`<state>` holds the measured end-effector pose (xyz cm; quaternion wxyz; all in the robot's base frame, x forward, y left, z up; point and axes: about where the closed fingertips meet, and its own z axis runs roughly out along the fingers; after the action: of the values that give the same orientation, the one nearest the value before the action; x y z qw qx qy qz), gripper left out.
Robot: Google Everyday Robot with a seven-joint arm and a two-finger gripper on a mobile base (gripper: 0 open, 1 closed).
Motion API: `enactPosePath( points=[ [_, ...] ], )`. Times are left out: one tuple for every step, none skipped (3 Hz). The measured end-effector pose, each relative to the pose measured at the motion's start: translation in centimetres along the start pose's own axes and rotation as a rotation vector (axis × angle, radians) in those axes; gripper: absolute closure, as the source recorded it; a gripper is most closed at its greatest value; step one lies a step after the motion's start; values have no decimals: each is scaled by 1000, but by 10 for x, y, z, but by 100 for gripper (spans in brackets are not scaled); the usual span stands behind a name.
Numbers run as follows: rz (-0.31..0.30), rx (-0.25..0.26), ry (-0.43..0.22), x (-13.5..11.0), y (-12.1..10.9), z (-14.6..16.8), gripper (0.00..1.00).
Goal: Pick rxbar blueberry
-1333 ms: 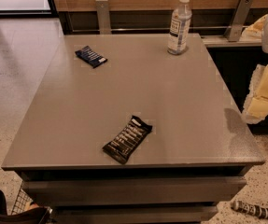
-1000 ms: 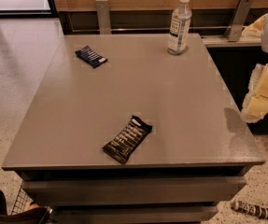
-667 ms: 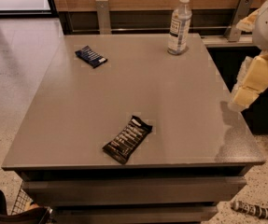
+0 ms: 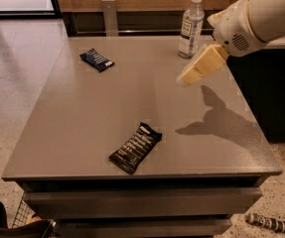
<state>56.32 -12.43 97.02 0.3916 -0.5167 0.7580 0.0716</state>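
The rxbar blueberry (image 4: 97,60), a small flat navy-blue bar with white lettering and a pale end, lies on the grey table (image 4: 82,123) at the far left. My gripper (image 4: 181,80), on a white arm with cream fingers, hangs above the table's right side, well to the right of the bar and apart from it. It holds nothing. Its shadow falls on the table below and to the right.
A longer black-wrapped bar (image 4: 135,147) with white text lies near the table's front edge. A clear water bottle (image 4: 190,26) with a white cap stands at the back right, just behind my gripper. A dark counter runs along the right side.
My arm has swung in from the right edge, up and leftward over the table's right side. The bars and the bottle have not moved.
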Motion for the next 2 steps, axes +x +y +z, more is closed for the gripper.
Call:
enactPosePath(
  points=[
    [25, 40, -196, -41, -17, 30, 0],
    [24, 116, -322, -70, -32, 46, 0]
  ],
)
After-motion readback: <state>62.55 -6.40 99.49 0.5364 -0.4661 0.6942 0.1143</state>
